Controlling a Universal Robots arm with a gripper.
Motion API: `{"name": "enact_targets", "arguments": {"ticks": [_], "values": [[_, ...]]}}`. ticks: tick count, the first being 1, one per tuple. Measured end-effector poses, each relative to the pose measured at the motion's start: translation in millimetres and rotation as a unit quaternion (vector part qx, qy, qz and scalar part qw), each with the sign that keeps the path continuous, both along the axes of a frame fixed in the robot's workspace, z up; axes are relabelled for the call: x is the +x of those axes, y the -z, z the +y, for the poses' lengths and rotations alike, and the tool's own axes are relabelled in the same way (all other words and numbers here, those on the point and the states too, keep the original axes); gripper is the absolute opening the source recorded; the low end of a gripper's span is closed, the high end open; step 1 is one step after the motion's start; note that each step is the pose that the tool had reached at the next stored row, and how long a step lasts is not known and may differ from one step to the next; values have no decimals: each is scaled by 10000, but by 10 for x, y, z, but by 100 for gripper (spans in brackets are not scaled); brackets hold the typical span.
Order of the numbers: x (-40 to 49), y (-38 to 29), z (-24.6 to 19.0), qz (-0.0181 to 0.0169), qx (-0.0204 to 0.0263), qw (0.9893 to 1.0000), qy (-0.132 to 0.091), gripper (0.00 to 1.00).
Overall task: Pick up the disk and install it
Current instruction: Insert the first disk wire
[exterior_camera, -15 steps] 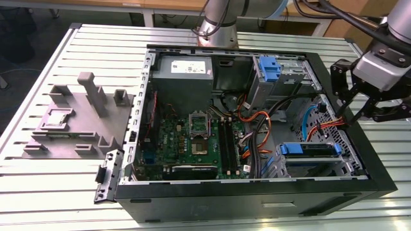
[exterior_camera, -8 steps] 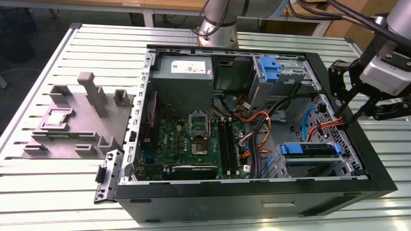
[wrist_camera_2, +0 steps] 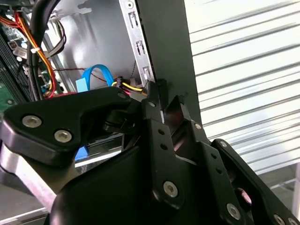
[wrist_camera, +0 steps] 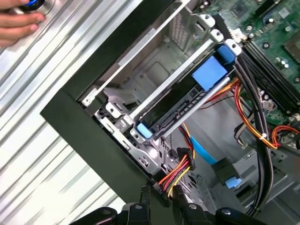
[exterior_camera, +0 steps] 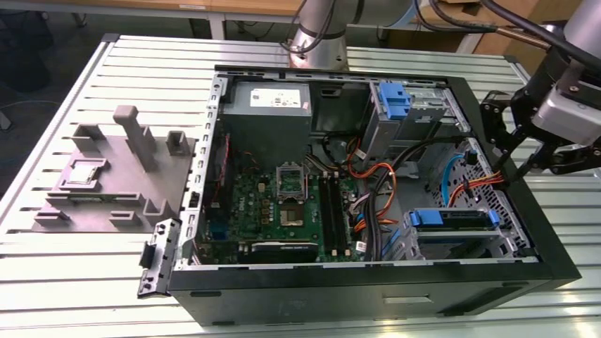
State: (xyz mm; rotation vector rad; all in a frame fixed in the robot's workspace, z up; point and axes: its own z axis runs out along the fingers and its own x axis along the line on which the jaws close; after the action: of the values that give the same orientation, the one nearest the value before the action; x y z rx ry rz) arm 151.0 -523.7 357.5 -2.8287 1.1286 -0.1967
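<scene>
in the exterior view an open computer case (exterior_camera: 526,232) lies on its side on a slatted metal worktop (exterior_camera: 103,282), with the green circuit board (exterior_camera: 281,204) exposed and a grey plastic stand (exterior_camera: 112,176) right beside it toward the exterior view's left. the disk (exterior_camera: 452,220), seen as a blue strip, sits in the metal drive cage (exterior_camera: 441,243) near the case's front corner, and another blue carrier (exterior_camera: 396,102) stands in the far bay. the arm's hand (exterior_camera: 514,151) hovers over the case wall on the exterior view's right, holding nothing that shows. in the second wrist view the hand (wrist_camera_2: 164,110) sits just beside the inner edge of the case wall (wrist_camera_2: 164,51), its black fingers (wrist_camera_2: 154,112) drawn near each other with only a thin gap, nothing pinched between them; a blue flat cable (wrist_camera_2: 96,75) and coloured wires (wrist_camera_2: 124,86) lie behind. in the first wrist view the disk (wrist_camera: 187,101) lies slotted in its cage (wrist_camera: 154,84), blue tabs at both ends, and the hand's fingertips (wrist_camera: 145,194) hang near the bundle of red, yellow and black wires (wrist_camera: 176,176) below it. a person's hand (wrist_camera: 16,21) rests on the worktop outside the case. by my judgement the disk looks already seated, so the install seems done or all but done.
</scene>
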Motion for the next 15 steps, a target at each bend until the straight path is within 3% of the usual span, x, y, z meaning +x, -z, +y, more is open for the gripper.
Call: {"name": "enact_targets", "arguments": {"ticks": [4,8,12,15], "values": [[-1,10,0,-8,1,9995,-305,32],[-1,14,-1,-7,0,9983,-577,32],[-1,20,-4,-7,-4,9969,-784,32],[-1,31,-17,-11,-9,9964,-842,32]]}}
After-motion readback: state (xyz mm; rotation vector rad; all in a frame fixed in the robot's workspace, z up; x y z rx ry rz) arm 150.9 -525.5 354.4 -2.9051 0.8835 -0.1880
